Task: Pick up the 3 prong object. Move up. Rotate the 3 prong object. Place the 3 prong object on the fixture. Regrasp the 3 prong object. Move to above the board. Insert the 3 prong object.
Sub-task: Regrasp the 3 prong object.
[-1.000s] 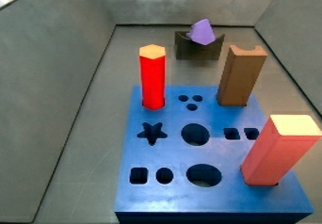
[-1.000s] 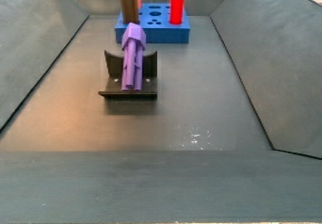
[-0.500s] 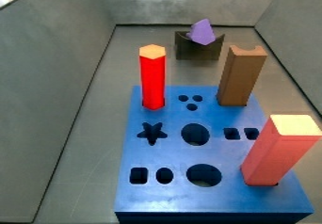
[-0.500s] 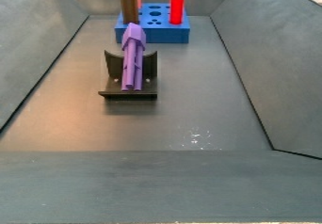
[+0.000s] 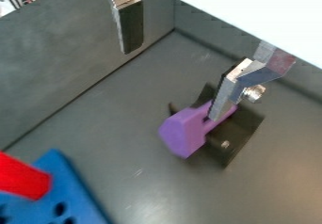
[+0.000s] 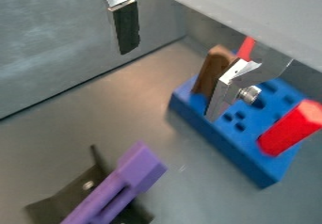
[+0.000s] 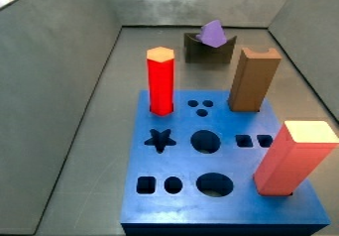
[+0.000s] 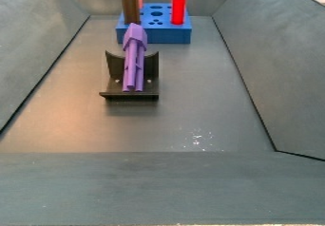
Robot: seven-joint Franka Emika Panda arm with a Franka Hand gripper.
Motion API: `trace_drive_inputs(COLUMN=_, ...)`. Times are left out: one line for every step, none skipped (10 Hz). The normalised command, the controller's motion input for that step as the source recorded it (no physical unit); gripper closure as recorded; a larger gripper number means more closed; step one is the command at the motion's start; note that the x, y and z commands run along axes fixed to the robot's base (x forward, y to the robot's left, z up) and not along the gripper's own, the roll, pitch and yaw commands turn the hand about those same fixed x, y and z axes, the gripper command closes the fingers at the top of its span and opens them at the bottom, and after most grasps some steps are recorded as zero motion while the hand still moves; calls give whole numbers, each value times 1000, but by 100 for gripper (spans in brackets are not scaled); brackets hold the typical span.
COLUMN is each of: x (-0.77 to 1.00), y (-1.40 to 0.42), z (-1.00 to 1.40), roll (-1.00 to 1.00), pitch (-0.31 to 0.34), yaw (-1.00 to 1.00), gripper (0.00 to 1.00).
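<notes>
My gripper (image 5: 183,54) shows only in the wrist views, and it is spread wide with nothing between its fingers. One finger (image 5: 130,25) and the other finger (image 5: 234,85) are flat silver plates with dark pads, well apart, and both hang above the grey floor (image 8: 191,125). The gripper (image 6: 176,63) is out of frame in both side views.

In a side view, going left to right: the red hexagonal peg (image 7: 161,80) stands upright in the board (image 7: 219,171) at about 10 o'clock on its top. The 3 prong object (image 7: 212,32) lies at 12 o'clock beyond the board, resting in the fixture (image 7: 207,49). The brown rectangular block (image 7: 253,78) stands upright near the board's 1 o'clock corner, and a salmon-pink rectangular block (image 7: 294,158) stands at its 4 o'clock corner. Star, round, oval and square holes lie open in the blue top between them.

In a side view from the opposite end, the fixture (image 8: 112,83) sits mid-floor with the 3 prong object (image 8: 135,57) lying in it, tilted with its far end higher. The board (image 8: 155,30) is at 12 o'clock, well apart from the fixture, carrying the brown block (image 8: 129,4) and the red peg (image 8: 180,3).

In a wrist view the 3 prong object (image 5: 187,129) rests on the fixture (image 5: 234,138), near one finger; I cannot tell whether they touch.
</notes>
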Motion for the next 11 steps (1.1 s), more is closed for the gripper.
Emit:
trace_drive_inputs(x=4, y=-19, z=13, roll=1000, pitch=32, yaw=42, gripper=0)
trace_drive_inputs(x=6, y=-19, z=11, roll=1000, pitch=39, yaw=44, gripper=0)
trace_drive_inputs(x=19, y=-23, z=9, roll=1000, pitch=44, yaw=46, gripper=0)
trace_drive_inputs(x=27, y=-23, z=0, roll=1000, pitch=48, yaw=47, gripper=0)
trace_drive_inputs(x=50, y=-25, z=-8, roll=1000, pitch=61, yaw=52, gripper=0)
trace_drive_inputs(x=61, y=-27, z=-8, roll=1000, pitch=67, yaw=54, gripper=0)
trace_drive_inputs(x=80, y=-33, z=-12, roll=1000, pitch=82, yaw=59, gripper=0)
trace_drive_inputs(x=93, y=-36, z=-12, roll=1000, pitch=97, yaw=65, gripper=0)
trace_drive_inputs(x=109, y=-39, z=-13, roll=1000, pitch=122, yaw=75, gripper=0)
trace_drive_inputs(x=124, y=-43, z=-16, roll=1000, pitch=143, yaw=85, gripper=0)
trace_drive_inputs(x=143, y=-49, z=-12, roll=1000, pitch=168, yaw=103, gripper=0)
